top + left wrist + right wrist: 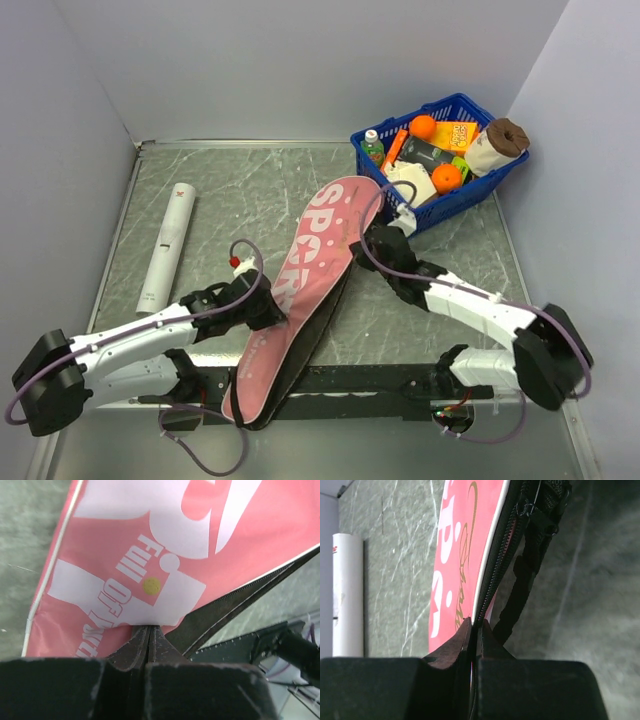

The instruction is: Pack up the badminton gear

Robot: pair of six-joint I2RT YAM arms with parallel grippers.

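Observation:
The pink racket-shaped bag (300, 285) lettered "SPORT" lies slantwise across the table's middle, its upper face lifted and tilted. My left gripper (268, 312) is shut on the bag's pink face. My right gripper (372, 243) is shut on the bag's zipped right edge (485, 585), beside its black strap (520, 592). The long white tube (167, 247) lies on the table at the left; it also shows in the right wrist view (347, 595). Rackets and shuttlecock are not visible.
A blue basket (440, 160) of groceries stands at the back right, close behind my right gripper. Grey walls bound the table on the left, back and right. A black rail (380, 380) runs along the near edge.

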